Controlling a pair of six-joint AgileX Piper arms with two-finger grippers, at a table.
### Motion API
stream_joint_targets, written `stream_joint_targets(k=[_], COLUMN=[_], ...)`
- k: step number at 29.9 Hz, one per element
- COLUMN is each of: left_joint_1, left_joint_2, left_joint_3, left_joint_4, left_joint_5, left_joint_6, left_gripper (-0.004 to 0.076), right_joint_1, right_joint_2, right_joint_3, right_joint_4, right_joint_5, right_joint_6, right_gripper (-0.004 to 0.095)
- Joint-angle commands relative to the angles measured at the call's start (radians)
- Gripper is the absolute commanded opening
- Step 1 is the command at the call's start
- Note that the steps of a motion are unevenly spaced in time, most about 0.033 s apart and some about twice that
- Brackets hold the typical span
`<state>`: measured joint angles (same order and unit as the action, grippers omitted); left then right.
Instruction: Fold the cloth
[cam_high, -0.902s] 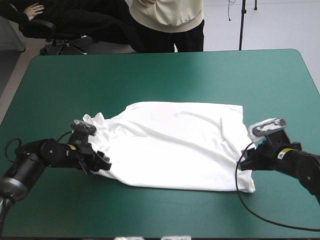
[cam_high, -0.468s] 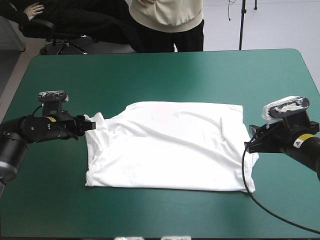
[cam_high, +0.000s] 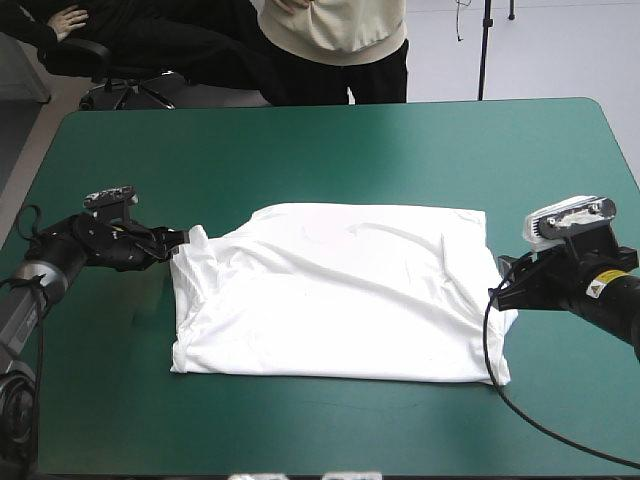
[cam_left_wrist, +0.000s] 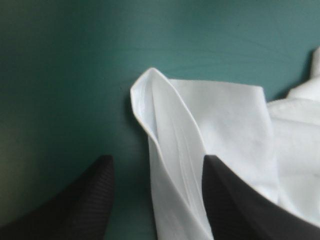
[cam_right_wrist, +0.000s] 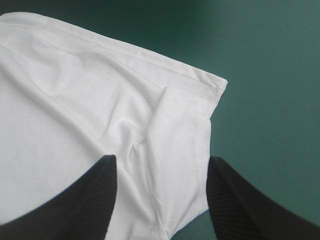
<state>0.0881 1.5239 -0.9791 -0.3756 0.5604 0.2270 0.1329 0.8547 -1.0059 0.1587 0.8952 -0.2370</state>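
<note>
The white T-shirt (cam_high: 340, 295) lies spread flat near the middle of the worktop (cam_high: 330, 140), on the teal-green cover. It forms a rough rectangle with its long sides running left to right, and neither arm is lifting any part of it. The left arm (cam_high: 100, 240) sits low at the shirt's far left corner, where a small flap (cam_high: 196, 240), probably a sleeve, stands out from the outline. In the left wrist view the left jaws are spread, with that flap (cam_left_wrist: 200, 125) lying between and just ahead of them. One side overlaps the cloth, the other is over bare cover, and nothing is pinched. The likely reason for this placing is to take the flap and lay it inward so that the left edge runs straight. The right arm (cam_high: 575, 285) sits at the shirt's right edge, about midway along it. The right jaws are likewise spread and empty, aimed at a hemmed corner (cam_right_wrist: 200, 92) ahead of them, with cloth and a shallow crease (cam_right_wrist: 170, 125) running back between them. Judgement: the cloth is laid out and partly squared, no fold across the body is yet in hand, and both arms are posed for a grasp at opposite ends. Risk noted: the left flap is narrow and doubled, so a shallow bite may catch only one layer.
</note>
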Motion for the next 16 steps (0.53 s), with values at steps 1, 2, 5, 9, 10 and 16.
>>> stream_joint_targets(k=[1,2,5,9,10,16], left_joint_1=[0.002,0.002,0.002,0.002,0.002,0.002], left_joint_2=[0.038,0.055,0.108,0.136,0.136,0.13], left_joint_3=[-0.033,-0.033,-0.035,-0.037,-0.037,-0.056], left_joint_4=[-0.066,-0.07,-0.109,-0.167,-0.171,-0.185], left_joint_5=[-0.101,-0.119,-0.176,-0.208,-0.22,-0.233], left_joint_6=[-0.005,-0.005,-0.005,0.014,0.014,0.035], left_gripper=[0.0391,0.0391,0.0391,0.0339,0.0296,-0.0015], right_joint_1=[-0.002,-0.002,-0.002,-0.002,-0.002,-0.002], right_joint_2=[-0.001,-0.001,-0.001,-0.001,-0.001,-0.001], right_joint_3=[-0.033,-0.033,-0.033,-0.033,-0.033,-0.033], right_joint_4=[0.013,0.013,0.013,0.013,0.013,0.013], right_joint_5=[-0.045,-0.041,-0.027,-0.023,-0.02,-0.009], right_joint_6=[-0.002,-0.002,-0.002,-0.005,-0.005,-0.005], right_gripper=[0.0509,0.0509,0.0509,0.0509,0.0508,0.0437])
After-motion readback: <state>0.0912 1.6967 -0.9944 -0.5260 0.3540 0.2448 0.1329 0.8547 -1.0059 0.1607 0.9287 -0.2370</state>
